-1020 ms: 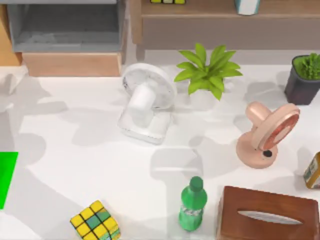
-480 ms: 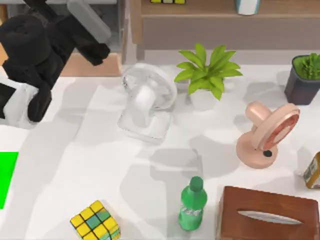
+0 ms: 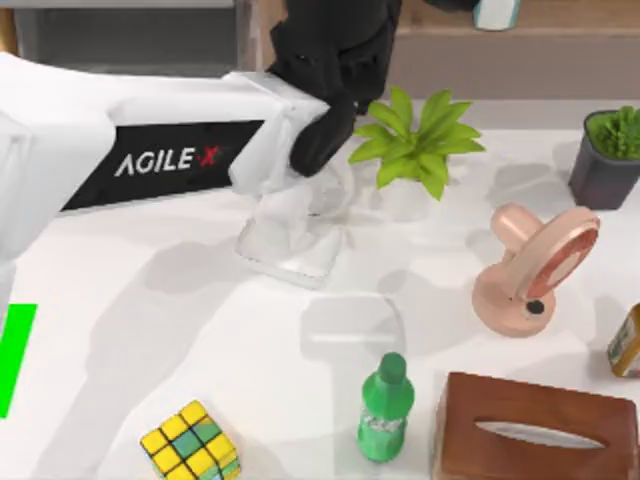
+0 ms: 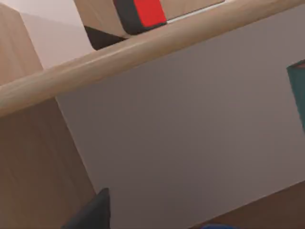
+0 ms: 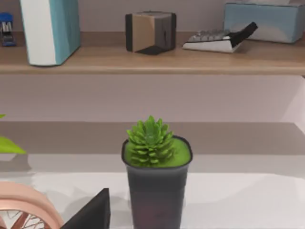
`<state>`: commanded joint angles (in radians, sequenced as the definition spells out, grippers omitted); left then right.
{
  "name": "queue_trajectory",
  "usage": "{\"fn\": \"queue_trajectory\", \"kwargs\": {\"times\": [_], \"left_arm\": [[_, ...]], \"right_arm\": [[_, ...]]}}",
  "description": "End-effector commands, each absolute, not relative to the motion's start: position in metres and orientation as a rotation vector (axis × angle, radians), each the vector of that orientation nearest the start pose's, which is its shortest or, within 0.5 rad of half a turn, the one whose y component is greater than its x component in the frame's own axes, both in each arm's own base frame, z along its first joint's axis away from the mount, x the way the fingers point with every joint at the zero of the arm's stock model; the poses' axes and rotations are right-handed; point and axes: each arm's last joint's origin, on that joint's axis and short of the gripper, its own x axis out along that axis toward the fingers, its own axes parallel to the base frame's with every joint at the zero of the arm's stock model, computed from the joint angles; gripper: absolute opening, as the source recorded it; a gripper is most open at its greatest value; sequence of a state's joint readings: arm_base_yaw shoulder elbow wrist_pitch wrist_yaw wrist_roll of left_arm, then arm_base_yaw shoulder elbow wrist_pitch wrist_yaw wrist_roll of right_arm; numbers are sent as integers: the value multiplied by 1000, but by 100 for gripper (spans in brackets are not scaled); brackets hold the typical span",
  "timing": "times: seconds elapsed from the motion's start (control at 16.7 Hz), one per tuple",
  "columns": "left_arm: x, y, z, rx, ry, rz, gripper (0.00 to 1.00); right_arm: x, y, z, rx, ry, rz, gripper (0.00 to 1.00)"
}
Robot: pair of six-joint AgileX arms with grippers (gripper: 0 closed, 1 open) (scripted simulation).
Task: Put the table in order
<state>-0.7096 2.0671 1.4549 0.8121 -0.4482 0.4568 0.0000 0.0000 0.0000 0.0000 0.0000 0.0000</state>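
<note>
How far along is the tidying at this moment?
Nothing looks put away yet. The left arm reaches over the white fan toward the wooden shelf, carrying nothing visible. On the table remain the pink fan, green bottle, puzzle cube, tissue box and both plants.

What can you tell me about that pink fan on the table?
The pink fan stands on the table, toward its right side, on a round base with a small dark button. Its smooth, plastic-looking body is salmon pink; the round head tilts and faces right and toward the front, away from the dark potted succulent. Nothing touches it; the brown tissue box lies apart, nearer the camera.
</note>
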Motion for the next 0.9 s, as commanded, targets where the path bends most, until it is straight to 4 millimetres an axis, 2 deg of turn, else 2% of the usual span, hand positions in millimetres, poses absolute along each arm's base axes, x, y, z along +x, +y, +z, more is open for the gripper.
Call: {"fn": "queue_trajectory", "kwargs": {"times": [0.18, 0.3, 0.48, 0.66, 0.78, 0.9], "left_arm": [[391, -346, 272, 153, -170, -115, 100], [401, -373, 270, 65, -141, -66, 100], [410, -406, 252, -9, -93, -21, 100], [410, -433, 221, -21, -39, -11, 100], [406, -444, 207, -15, -16, -16, 100], [405, -447, 204, -13, -11, -17, 100]], "right_arm": [[106, -1, 160, 0, 0, 0, 100], [106, -1, 160, 0, 0, 0, 100], [106, -1, 160, 0, 0, 0, 100], [106, -1, 160, 0, 0, 0, 100], [106, -1, 160, 0, 0, 0, 100], [106, -1, 160, 0, 0, 0, 100]]}}
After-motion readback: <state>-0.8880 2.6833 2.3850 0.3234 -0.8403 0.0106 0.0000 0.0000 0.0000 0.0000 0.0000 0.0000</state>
